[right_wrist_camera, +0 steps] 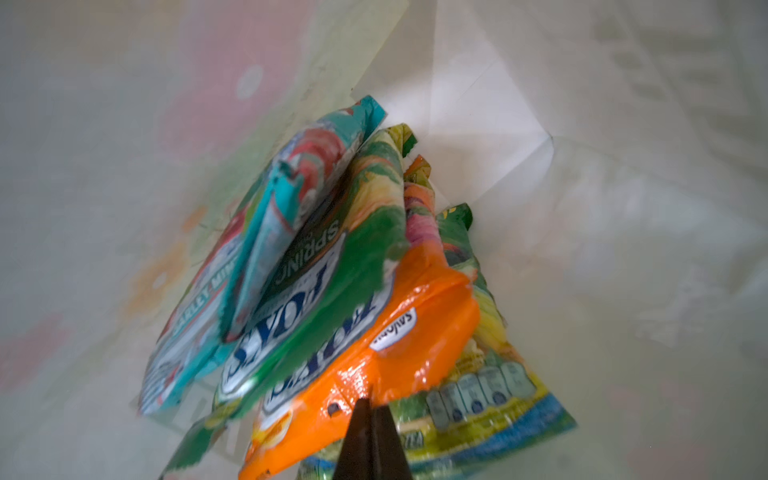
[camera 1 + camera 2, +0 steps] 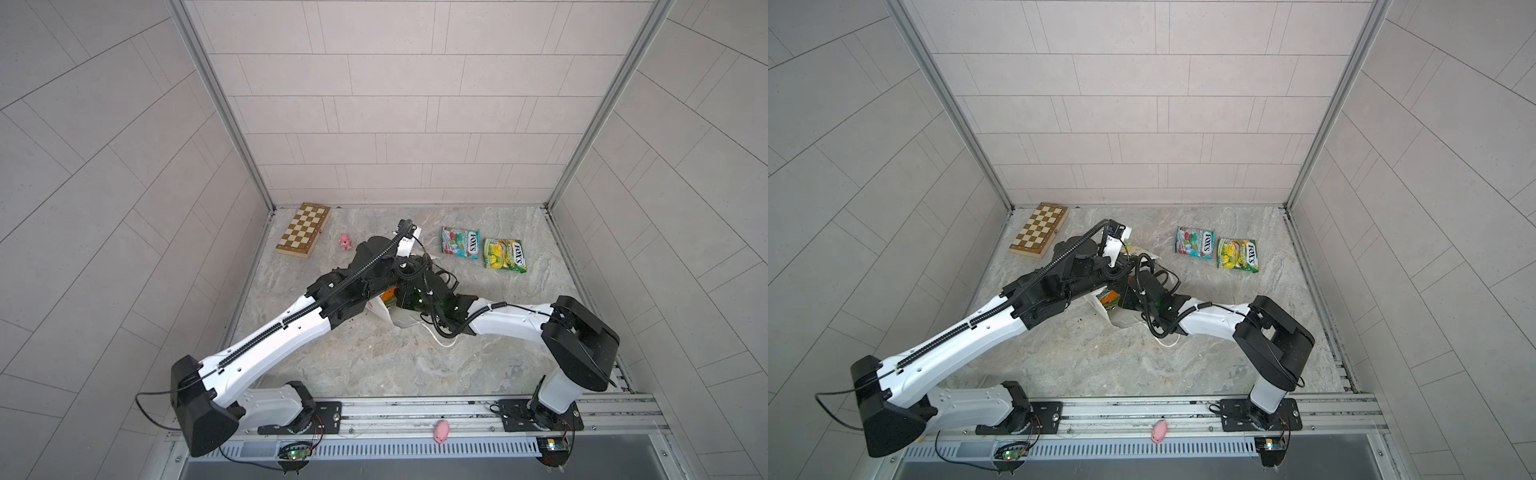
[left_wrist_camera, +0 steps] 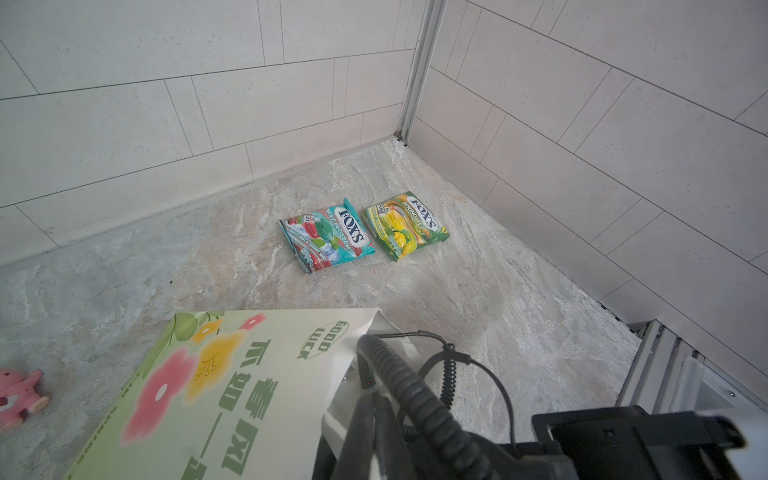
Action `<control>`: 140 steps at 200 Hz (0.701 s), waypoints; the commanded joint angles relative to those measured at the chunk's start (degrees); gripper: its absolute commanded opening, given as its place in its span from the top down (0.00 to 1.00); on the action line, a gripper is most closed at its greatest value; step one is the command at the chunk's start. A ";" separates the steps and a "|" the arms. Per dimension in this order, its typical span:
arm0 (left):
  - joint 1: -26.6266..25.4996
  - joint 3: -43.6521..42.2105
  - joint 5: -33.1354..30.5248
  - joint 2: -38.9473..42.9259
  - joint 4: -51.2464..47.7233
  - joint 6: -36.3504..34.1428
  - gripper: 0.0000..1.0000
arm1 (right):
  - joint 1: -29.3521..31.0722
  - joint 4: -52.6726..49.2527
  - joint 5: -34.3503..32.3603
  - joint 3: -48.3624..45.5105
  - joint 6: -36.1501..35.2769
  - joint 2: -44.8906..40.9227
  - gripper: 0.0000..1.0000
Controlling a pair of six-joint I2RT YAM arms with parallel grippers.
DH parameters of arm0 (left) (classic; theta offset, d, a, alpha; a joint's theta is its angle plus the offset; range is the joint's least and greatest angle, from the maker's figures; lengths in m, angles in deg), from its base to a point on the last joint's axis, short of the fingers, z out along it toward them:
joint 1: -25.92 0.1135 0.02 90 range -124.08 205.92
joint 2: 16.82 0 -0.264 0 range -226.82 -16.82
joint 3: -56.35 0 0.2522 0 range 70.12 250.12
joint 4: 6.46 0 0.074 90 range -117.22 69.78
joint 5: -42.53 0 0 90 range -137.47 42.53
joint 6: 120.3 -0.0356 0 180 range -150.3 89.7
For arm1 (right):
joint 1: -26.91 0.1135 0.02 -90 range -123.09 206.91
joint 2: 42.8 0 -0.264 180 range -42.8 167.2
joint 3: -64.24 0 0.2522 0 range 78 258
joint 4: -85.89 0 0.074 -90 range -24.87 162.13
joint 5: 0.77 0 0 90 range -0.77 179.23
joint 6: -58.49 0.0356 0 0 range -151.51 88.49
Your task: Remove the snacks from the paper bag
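Right hand (image 1: 369,409) is deep inside the paper bag (image 3: 216,386), its tips pinched tight on the edge of an orange packet (image 1: 415,324) stacked against a green packet (image 1: 357,249). Left hand (image 2: 1113,259) is clenched at the bag's far side; what it grips I cannot tell. Outside the bag, side by side on the worktop (image 2: 374,365), lie a teal packet (image 2: 460,243) and a yellow-green packet (image 2: 505,257).

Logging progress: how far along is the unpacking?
Done: a teal packet and a yellow-green packet lie on the table. In hand: the right gripper is shut on an orange packet inside the paper bag. Left: that one plus at least three more packets visible in the bag.
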 commanded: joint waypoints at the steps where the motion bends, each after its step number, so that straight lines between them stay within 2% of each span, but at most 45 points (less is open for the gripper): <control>1: -0.46 -0.63 -2.36 1.50 0.56 -0.83 1.00 | -0.25 -4.12 -0.85 -1.49 -3.26 -3.70 1.00; 74: -0.38 -0.64 -3.43 1.37 0.48 -0.69 1.00 | -0.23 -15.61 -3.94 -2.97 -11.89 -14.47 1.00; 87: -0.42 -0.66 -3.37 1.41 0.47 -0.56 1.00 | -0.32 -14.16 -5.28 -4.55 -12.31 -15.79 1.00; 112: -0.46 -0.65 -3.09 1.34 0.48 -0.50 1.00 | -0.83 -10.65 -3.43 -5.31 -11.19 -15.40 1.00; 122: -0.49 -0.68 -2.88 1.27 0.43 -0.52 1.00 | -0.85 -10.37 -2.54 -4.18 -10.81 -14.22 0.92; 140: -0.50 -0.63 -2.47 1.03 0.48 -0.31 1.00 | -0.83 -10.37 -1.17 -1.92 -9.32 -11.74 0.85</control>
